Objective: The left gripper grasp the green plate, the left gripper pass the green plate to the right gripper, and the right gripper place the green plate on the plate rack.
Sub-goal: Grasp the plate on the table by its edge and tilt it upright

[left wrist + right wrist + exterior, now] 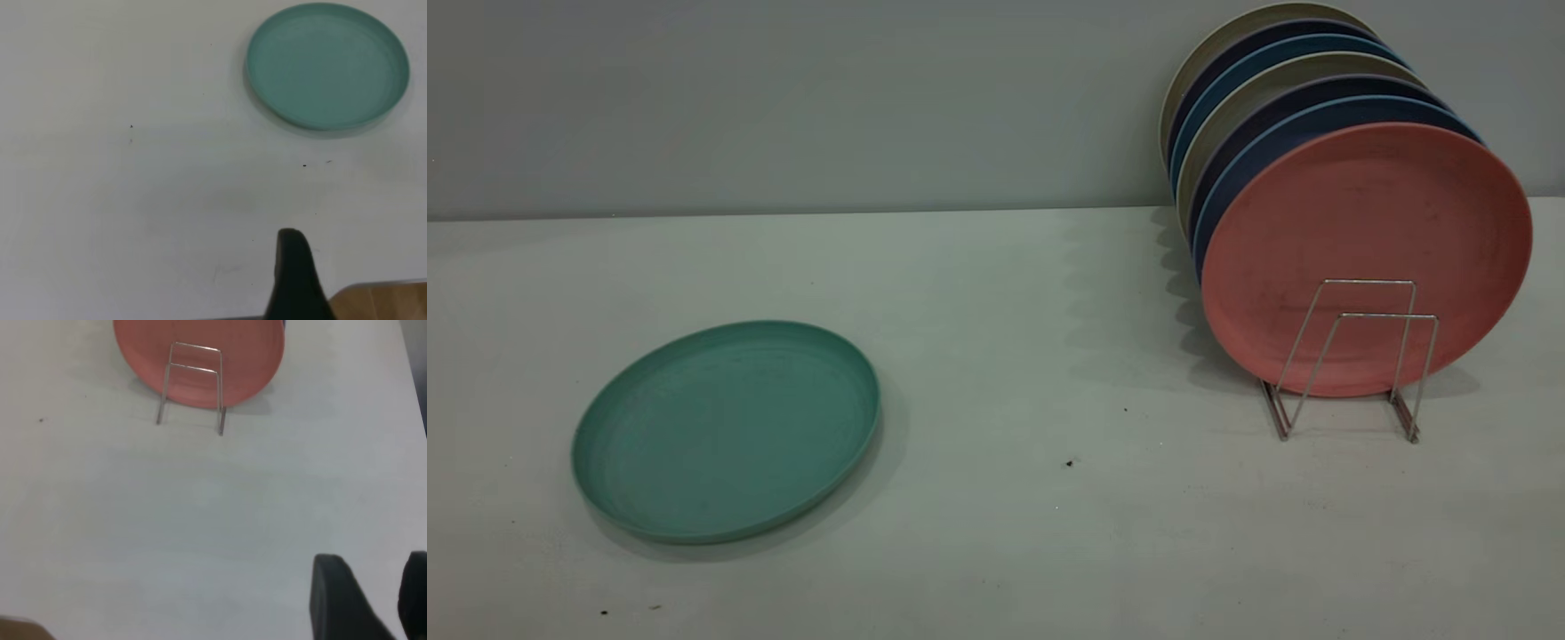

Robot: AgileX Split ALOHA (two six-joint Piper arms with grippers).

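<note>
Plates number eight in the exterior view: one green plate (727, 432) lying flat on the white table (996, 356) toward its left side, and seven standing on edge in a row at the right, held by the plate rack (1352, 360). The front one of the row is a salmon-pink plate (1365, 258); behind it the rims show four blue plates (1232, 173) and two beige plates (1209, 133). Two wire loops of the rack stand bare in front of the pink plate.

Neither arm appears in the exterior view. Only the wrist views show them. The left wrist view catches one dark finger (293, 277) of the left gripper (297, 280) above bare table, well apart from the green plate (327, 65); its partner is out of the picture, but the fingers are spread. That view also shows a strip of brown surface (383, 301) past the table edge. The right wrist view shows two dark fingers (343, 600) of the right gripper (377, 603) with a gap between them, released and grasping nothing, well apart from the rack (192, 383) and the pink plate (200, 353).

Bare table lies all around the green plate, between it and the rack, and in front of the rack. The rack stands near the table's far edge, by the grey wall (783, 98).
</note>
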